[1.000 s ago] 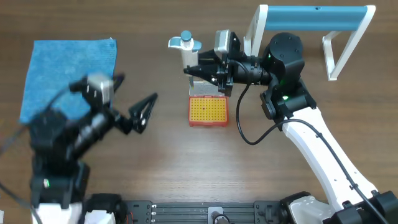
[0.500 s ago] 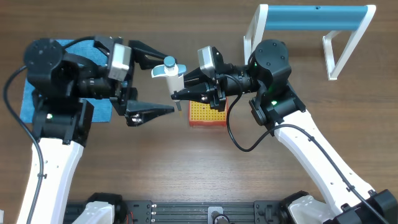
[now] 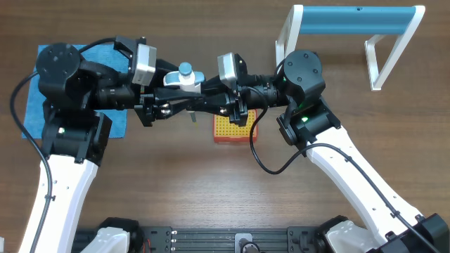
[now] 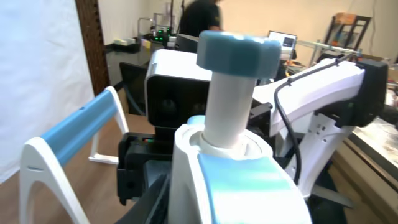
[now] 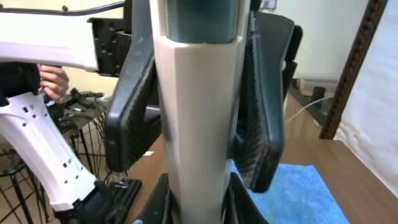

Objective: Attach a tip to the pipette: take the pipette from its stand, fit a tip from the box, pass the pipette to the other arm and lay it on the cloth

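Passing the pipette (image 3: pixel 187 79) cleanly calls, I judge, for the right gripper (image 3: pixel 205 102) to let go only once the left gripper (image 3: pixel 177 105) carries the weight. The left arm should then draw back level toward the cloth (image 3: pixel 39 95) at the table's (image 3: pixel 176 190) far left corner.

From above, the right gripper is clamped on the pipette and the left is still closing around it. The pipette is held aloft over the table's middle, toward the far edge, just left of the tip box (image 3: pixel 235 130), with its lower end aimed down at the table.

At the left wrist, the pipette (image 4: pixel 227 155) stands near upright with the plunger button (image 4: pixel 239 53) uppermost and its long axis vertical.

At the right wrist, the left gripper's fingers (image 5: pixel 130 124) are closing on both flanks of the pipette (image 5: pixel 196 112), close by the right gripper's (image 5: pixel 199 202) own hold.
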You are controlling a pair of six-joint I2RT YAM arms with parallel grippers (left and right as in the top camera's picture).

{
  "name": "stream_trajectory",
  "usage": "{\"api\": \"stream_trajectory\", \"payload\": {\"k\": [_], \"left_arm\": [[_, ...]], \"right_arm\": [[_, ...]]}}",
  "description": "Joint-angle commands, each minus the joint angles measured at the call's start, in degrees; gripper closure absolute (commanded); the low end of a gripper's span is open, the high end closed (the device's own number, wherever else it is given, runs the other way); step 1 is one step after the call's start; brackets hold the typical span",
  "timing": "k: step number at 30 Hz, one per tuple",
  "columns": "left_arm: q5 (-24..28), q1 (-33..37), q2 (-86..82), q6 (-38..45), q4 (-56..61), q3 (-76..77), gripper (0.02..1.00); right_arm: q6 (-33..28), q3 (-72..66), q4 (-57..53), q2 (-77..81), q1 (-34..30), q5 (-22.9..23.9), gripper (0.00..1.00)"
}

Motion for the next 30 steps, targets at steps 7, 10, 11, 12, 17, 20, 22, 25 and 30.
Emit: {"api": "stream_trajectory", "payload": {"k": [7, 10, 11, 12, 17, 20, 22, 25, 30], "left_arm": [[-2.1, -0.2, -0.1, -1.0, -0.1, 1.2, 0.989], [-2.5, -0.2, -0.1, -1.0, -0.1, 1.2, 0.989], [-3.5, -0.2, -0.1, -1.0, -0.1, 1.2, 0.991], [-7.1, -0.2, -0.1, -1.0, -1.4, 1.2, 0.991], [-38.4, -0.2, 0.6, -0.3, -16.5, 1.2, 0.993], [-57.9, -0.2, 1.1, -3.8, -28.8, 1.2, 0.991], [-64.2, -0.2, 1.1, -7.6, -37.8, 1.2, 0.991], [-67.4, -0.2, 1.1, -8.8, -47.5, 1.2, 0.993], [-70.8, 4.9, 1.7, -7.0, -51.8, 3.8, 0.991]], "right_arm": [[-0.5, 0.9, -1.7, 0.0, -0.3, 2.7, 0.308], [-0.5, 0.9, -5.3, 0.0, -1.0, 4.1, 0.268], [-0.5, 0.9, -7.1, 0.0, -2.2, 5.8, 0.266], [-0.5, 0.9, -9.0, 0.0, -4.4, 7.0, 0.264], [-0.6, 0.9, -17.9, 0.0, -15.5, 7.0, 0.259], [-7.8, 0.9, -32.2, -0.2, -24.9, 10.5, 0.255], [-15.4, 0.9, -41.1, -1.4, -28.2, 20.2, 0.255], [-21.7, 0.9, -48.5, -6.9, -30.3, 41.8, 0.255], [-22.1, 0.9, -51.2, -25.6, -30.3, 53.3, 0.251]]}}
